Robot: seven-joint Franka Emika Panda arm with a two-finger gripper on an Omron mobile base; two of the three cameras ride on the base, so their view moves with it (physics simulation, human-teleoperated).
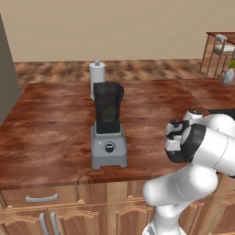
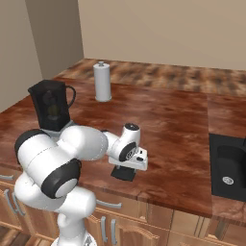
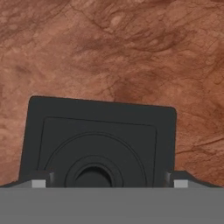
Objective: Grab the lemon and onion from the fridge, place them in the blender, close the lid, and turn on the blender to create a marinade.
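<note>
Reddish-brown worktop (image 1: 55,119) under everything, wood-fronted drawers below its near edge. Blender (image 1: 108,131) standing left of centre, dark jar uncovered, something yellowish showing dimly inside; white paper-towel roll (image 1: 97,75) just behind it. Lid (image 3: 98,142) lying flat near the worktop's near edge, right of the blender and well apart from it, directly beneath the gripper (image 3: 111,183). Jaws spread wide, left tip over the lid, inside its left edge, pinching nothing. Likely light, stiff, smooth plastic; best taken across two opposite flat edges, squarely, kept level to avoid slipping.
</note>
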